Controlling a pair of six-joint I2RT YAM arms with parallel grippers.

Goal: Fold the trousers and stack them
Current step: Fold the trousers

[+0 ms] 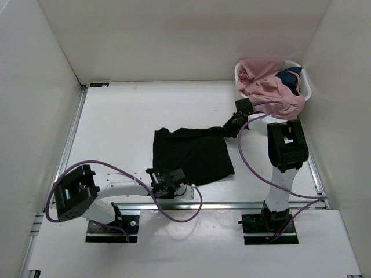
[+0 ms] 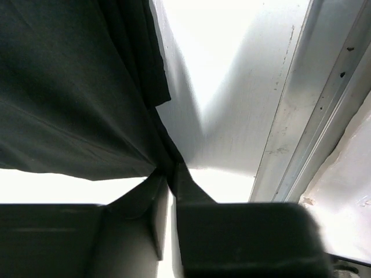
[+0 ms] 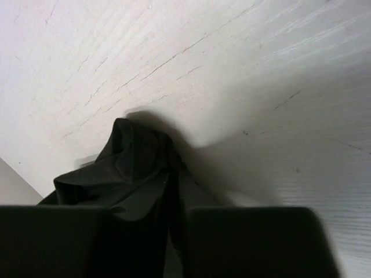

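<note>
Now the left gripper [image 1: 160,172] is pinched together on the near left corner of the trousers [image 1: 191,153]. In its wrist view the two fingers [image 2: 232,237] meet on a thin tuck of black cloth, and the rest of the fabric spreads ahead of them and to their left over the white table [image 2: 232,116]. The right gripper [image 1: 227,130] is clamped on the far right corner of the same garment, with a bunched peak of cloth rising just ahead of its fingers [image 3: 249,243]. Between the two grippers the trousers lie as a dark folded rectangle. Just beyond the right gripper, a white basket [image 1: 306,84] holds a pink garment [image 1: 266,87] and a dark blue garment [image 1: 290,76].
</note>
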